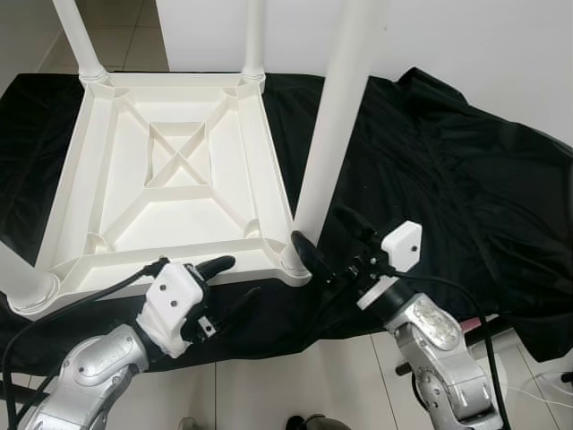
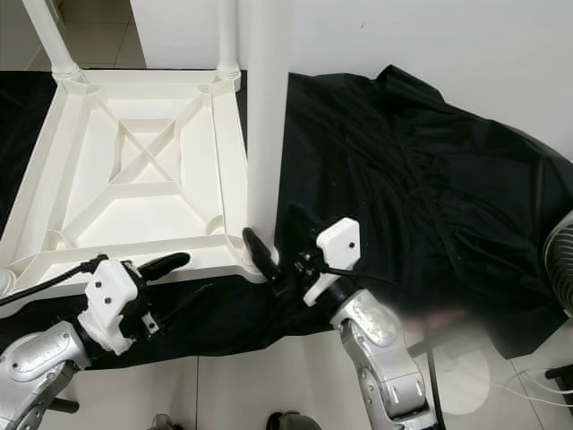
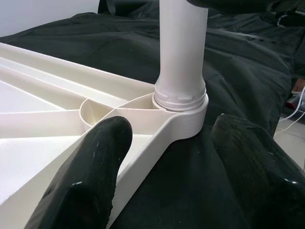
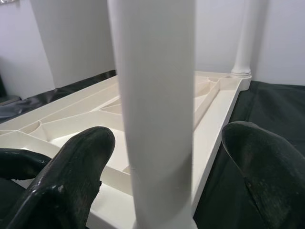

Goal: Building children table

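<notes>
A white plastic children's table [image 1: 116, 269] lies upside down on a black cloth. Two legs [image 1: 76, 36] stand in its far corners and one [image 1: 18, 273] at the near left. The near right leg [image 1: 336, 116] stands upright in its corner socket [image 3: 183, 114]. My right gripper [image 1: 322, 231] is open, with a finger [image 4: 81, 162] on each side of that leg's base and gaps showing. My left gripper [image 1: 237, 279] is open at the table's near rim, one finger [image 3: 90, 167] over the rim and the other outside it, pointing at the socket.
The black cloth [image 1: 448, 161] spreads in folds to the right of the table. A white wall [image 1: 466, 45] rises behind it. Pale floor tiles [image 1: 269, 385] lie under my arms. A round fan [image 2: 560, 260] and cables stand at the far right.
</notes>
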Controlling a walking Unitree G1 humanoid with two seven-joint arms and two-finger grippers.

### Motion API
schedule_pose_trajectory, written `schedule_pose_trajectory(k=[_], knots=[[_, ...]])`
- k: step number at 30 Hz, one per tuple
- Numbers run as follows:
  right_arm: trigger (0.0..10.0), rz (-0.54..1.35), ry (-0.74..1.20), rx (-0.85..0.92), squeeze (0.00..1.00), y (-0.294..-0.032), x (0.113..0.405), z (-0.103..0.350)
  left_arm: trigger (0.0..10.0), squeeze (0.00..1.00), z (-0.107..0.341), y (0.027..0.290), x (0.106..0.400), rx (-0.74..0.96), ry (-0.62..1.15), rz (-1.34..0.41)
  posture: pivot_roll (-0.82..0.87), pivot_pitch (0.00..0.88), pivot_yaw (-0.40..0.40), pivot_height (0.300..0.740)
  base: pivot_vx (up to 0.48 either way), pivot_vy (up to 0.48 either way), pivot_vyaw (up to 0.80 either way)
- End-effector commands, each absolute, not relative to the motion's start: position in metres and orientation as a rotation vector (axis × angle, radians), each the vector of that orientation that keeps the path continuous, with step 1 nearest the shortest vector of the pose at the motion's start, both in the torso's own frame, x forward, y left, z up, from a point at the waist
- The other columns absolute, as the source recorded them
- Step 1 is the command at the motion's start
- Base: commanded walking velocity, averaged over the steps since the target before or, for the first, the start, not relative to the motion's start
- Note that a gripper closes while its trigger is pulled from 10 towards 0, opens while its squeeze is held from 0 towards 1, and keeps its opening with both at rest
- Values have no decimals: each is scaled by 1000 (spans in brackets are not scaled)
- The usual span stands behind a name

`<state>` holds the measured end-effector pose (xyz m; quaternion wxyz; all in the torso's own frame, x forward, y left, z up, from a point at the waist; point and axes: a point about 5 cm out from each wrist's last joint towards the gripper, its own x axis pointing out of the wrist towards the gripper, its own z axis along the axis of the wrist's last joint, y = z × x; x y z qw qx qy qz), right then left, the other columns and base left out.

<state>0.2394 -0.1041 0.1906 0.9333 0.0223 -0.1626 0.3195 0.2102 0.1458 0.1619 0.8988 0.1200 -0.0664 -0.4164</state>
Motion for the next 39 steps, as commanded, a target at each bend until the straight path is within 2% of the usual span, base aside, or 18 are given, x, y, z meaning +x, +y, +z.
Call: schedule_pose_trajectory(k=[1,4,9,19,20,21,22,27,28,39], knots=[[10000,647,-315,43,0,-104,240,189,10000,0,157,145,208,253,-107,-876,33,140,-80,740,0,0,0],[10000,617,-333,53,0,-104,242,193,10000,0,157,144,206,238,-100,-878,36,138,-84,740,0,0,0],[10000,560,-387,107,0,-94,250,209,10000,0,155,126,193,176,-101,-939,44,133,-84,740,0,0,0],[10000,517,-415,154,0,-77,257,222,10000,0,154,125,191,158,-84,-961,60,121,-94,740,0,0,0],[8588,516,-414,159,0,-76,257,223,10000,0,154,125,191,157,-84,-961,60,120,-95,740,0,0,0],[8588,516,-414,159,0,-76,257,223,10000,0,154,125,191,157,-84,-961,60,120,-95,740,0,0,0],[0,511,-415,163,0,-75,258,224,10000,0,154,124,190,151,-79,-966,61,120,-95,740,0,0,0],[0,496,-416,178,0,-73,260,228,10000,0,152,123,185,138,-49,-996,61,118,-97,740,0,0,0],[10000,495,-416,179,0,-73,260,228,10000,0,152,123,184,138,-48,-997,61,118,-97,740,0,0,0],[10000,445,-424,139,0,-73,263,235,10000,0,145,128,179,110,8,-1016,66,118,-100,740,0,0,0]])
